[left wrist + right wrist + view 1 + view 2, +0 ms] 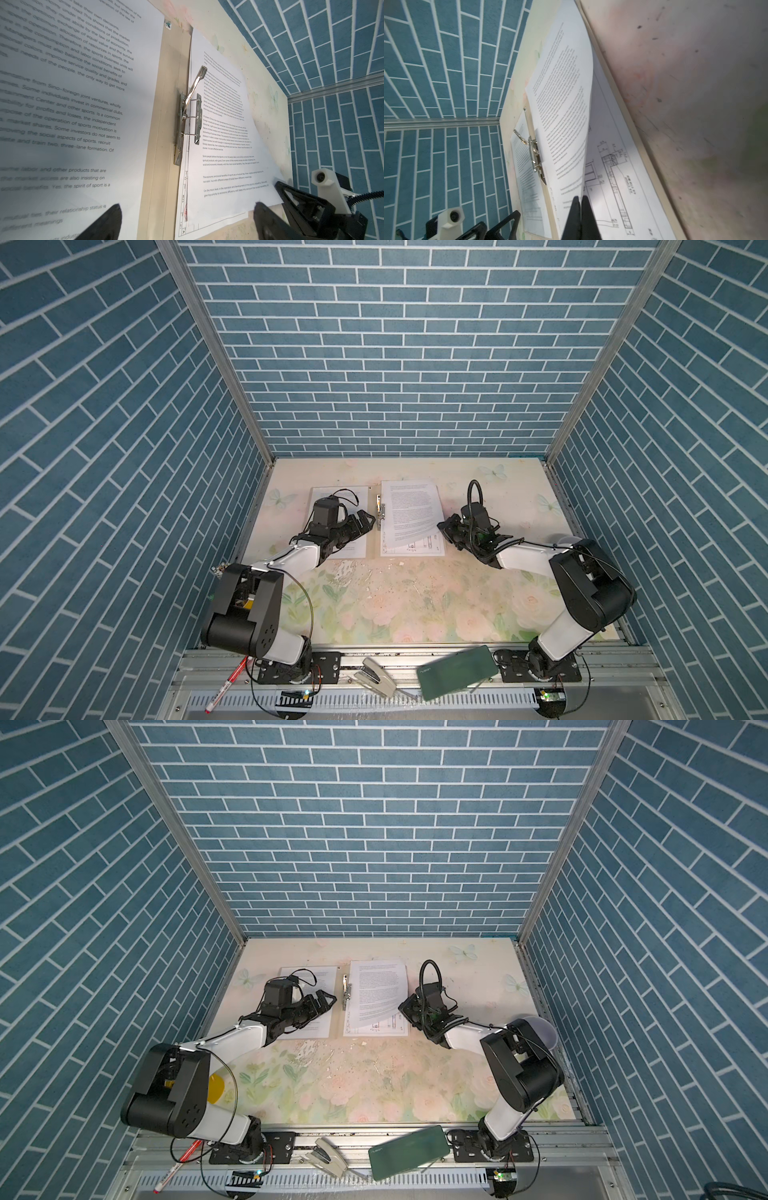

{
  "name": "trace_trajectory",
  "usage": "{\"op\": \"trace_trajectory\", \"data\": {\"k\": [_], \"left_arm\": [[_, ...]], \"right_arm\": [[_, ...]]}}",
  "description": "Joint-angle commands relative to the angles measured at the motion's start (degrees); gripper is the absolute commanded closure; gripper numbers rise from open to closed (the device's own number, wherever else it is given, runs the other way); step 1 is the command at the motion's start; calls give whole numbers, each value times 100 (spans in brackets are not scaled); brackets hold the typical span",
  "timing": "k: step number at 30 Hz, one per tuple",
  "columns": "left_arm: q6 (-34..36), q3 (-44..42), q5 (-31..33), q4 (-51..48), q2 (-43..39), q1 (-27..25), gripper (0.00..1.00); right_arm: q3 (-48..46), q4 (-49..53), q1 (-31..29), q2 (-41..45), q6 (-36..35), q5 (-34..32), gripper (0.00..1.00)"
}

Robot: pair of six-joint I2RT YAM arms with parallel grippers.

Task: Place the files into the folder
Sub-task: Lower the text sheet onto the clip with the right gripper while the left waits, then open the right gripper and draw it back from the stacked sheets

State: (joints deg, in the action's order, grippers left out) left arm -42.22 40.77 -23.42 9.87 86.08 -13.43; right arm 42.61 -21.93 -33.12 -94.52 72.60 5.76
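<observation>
Folder [170,62] open flat far back on the table [415,605]; risks a creased or dropped upper text sheet [409,510], pinched at one edge by the closed right gripper [580,197] and bowing near the raised clip [192,116]. Holds a diagram sheet [623,176] beneath it, a left-half text sheet [72,104] under the wide-apart left gripper [368,520].

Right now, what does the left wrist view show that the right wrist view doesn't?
Only the left wrist view: readable print on the flat text sheet and a reddish mark in the margin of the diagram sheet. Only the right wrist view: that sheet's line drawings, uncovered beneath the lifted text sheet. Both: the folder, its clip with lever raised, and the right tool shut on the lifted sheet's edge.
</observation>
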Motion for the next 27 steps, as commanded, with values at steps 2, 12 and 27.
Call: {"op": "trace_trajectory", "data": {"k": [2,12,27], "left_arm": [[-63,77,-100,273,284,-146,1],[-124,155,-119,377,472,-230,0],[-130,164,-137,446,567,-260,0]], "right_arm": [[-239,-226,-104,86,288,-316,100],[-475,-199,-370,160,562,-618,100],[-476,-57,-517,189,718,-813,100]]}}
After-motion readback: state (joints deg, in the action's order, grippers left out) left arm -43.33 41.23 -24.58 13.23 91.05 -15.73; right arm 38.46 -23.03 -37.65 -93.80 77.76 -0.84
